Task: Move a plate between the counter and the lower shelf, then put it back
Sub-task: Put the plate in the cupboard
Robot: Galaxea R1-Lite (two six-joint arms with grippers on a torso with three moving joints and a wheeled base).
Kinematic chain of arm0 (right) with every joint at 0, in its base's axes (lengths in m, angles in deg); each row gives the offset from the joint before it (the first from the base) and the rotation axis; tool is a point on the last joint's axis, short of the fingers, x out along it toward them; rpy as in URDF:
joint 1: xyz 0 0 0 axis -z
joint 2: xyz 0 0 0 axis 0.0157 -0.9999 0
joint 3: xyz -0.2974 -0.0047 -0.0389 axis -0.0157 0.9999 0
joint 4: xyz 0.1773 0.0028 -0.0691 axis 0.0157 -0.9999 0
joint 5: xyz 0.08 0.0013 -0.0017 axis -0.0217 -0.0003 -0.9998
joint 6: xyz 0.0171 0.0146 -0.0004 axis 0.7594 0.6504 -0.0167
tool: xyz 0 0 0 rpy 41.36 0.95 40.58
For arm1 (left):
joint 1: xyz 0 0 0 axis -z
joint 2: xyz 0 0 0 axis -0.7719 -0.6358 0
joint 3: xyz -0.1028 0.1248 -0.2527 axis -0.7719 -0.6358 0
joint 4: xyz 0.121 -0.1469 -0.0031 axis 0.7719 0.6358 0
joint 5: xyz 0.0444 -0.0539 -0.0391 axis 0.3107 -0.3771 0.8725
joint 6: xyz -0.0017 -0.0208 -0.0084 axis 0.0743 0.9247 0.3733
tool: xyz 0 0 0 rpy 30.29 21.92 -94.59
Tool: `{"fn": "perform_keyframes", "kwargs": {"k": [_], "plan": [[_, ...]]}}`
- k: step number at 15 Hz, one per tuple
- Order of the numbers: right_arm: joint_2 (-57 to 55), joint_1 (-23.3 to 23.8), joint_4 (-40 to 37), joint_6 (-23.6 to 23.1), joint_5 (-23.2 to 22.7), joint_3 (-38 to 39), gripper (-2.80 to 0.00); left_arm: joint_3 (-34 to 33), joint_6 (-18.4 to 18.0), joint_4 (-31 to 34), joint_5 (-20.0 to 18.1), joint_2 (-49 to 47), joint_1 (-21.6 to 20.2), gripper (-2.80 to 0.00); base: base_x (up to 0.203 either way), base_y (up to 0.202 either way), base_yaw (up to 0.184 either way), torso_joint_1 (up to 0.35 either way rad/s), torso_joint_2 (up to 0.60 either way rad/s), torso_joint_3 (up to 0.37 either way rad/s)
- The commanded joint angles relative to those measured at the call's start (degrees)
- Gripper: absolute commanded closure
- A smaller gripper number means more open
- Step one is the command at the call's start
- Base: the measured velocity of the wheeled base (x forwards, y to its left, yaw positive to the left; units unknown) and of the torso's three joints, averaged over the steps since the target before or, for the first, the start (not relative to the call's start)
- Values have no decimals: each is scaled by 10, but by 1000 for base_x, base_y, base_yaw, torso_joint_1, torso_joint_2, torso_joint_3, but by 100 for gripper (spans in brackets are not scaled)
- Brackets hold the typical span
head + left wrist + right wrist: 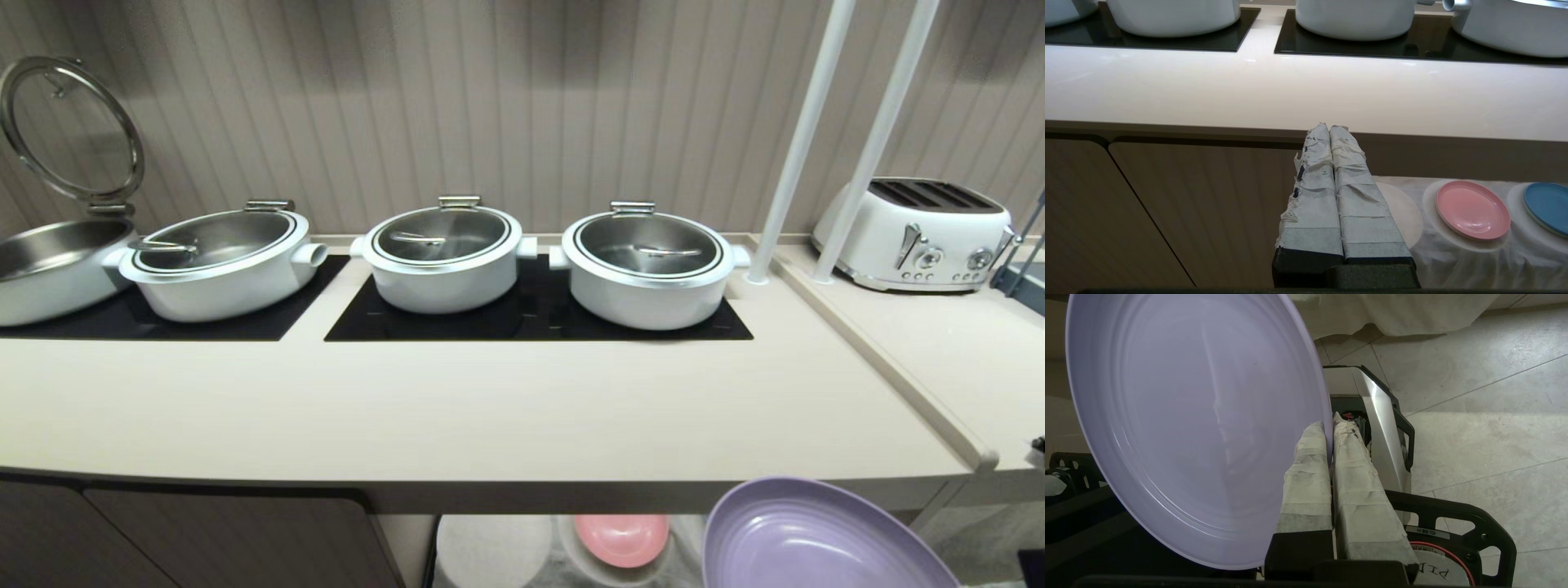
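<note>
right gripper (1329, 426): you've got it clamped on the plate (816, 539) rim, held off the counter (490, 408) front edge, right end.
left gripper (1329, 128): closed, empty.
obstacles: counter lip overhangs lower shelf (1474, 257).
count: 3 lidded pots (445, 257), 1 pink plate (620, 539), 1 blue plate (1547, 208).

Four white pots (445, 257) crowd the counter (457, 408) rear; its front strip lies open

Almost no writing can be read. On the round label (1435, 571) with a red ring on the robot base (1453, 535), in the right wrist view, a few dark letters stand upside down and partly cut off; they look like "PIA", but this is not sure. A small white sticker (1427, 531) above it has tiny unreadable characters.
</note>
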Motion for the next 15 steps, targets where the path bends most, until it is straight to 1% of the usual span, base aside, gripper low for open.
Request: {"fn": "perform_keyframes", "kwargs": {"k": [1,15], "plan": [[-4,0,-1,0,-2,2,0,0,0,0,0,0,0,0,0,0,0,0,0,0],[-3,0,-3,0,-2,-2,0,0,0,0,0,0,0,0,0,0,0,0,0,0]]}}
